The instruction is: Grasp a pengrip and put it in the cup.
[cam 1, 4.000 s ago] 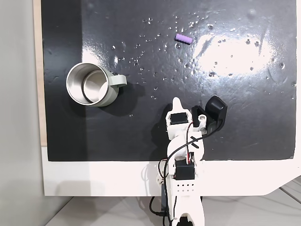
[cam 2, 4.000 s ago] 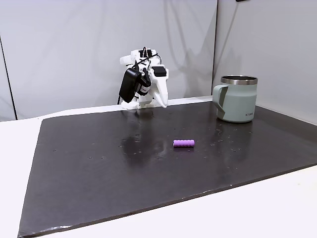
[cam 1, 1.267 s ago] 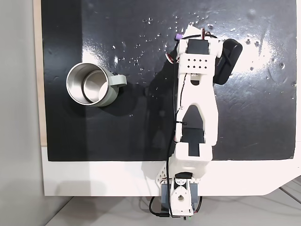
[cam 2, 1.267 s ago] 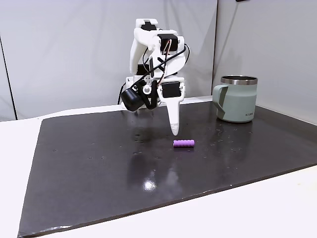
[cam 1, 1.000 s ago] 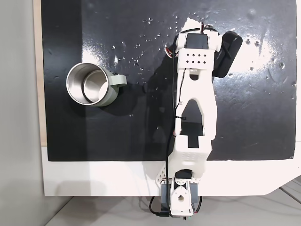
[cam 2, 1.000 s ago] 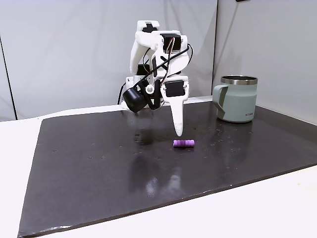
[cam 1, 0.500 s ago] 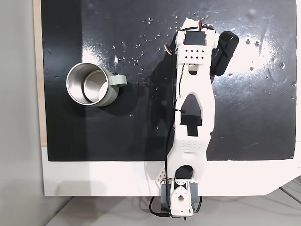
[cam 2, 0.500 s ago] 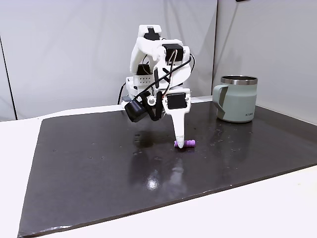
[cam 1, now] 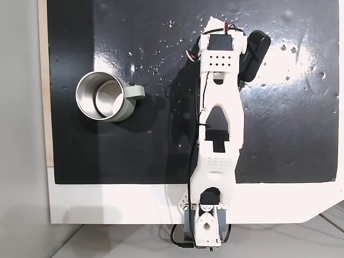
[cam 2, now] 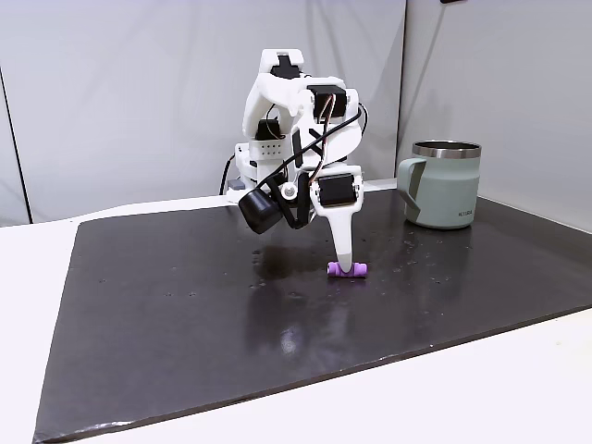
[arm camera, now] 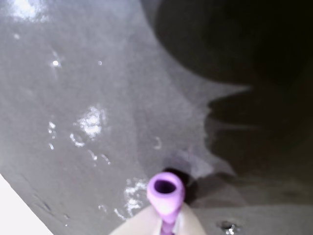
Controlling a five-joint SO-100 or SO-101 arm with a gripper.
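Note:
The pengrip is a short lilac tube lying on the black mat. In the wrist view its open end faces the camera, just above the white finger. My gripper is closed. Its white fixed finger points down with the tip touching the pengrip, while the black wrist camera sticks out to the left. From above, the arm covers the pengrip and the gripper stands near the mat's far edge. The grey-green cup stands upright well to the left, and appears at the right in the side fixed view.
The black mat lies on a white table and shows bright glare patches. The arm's base sits at the near edge. Open mat lies between the gripper and the cup.
The gripper has come down and shifted slightly right in the side fixed view. Its white fingertip now rests on the pengrip, which has nudged a little to the right.

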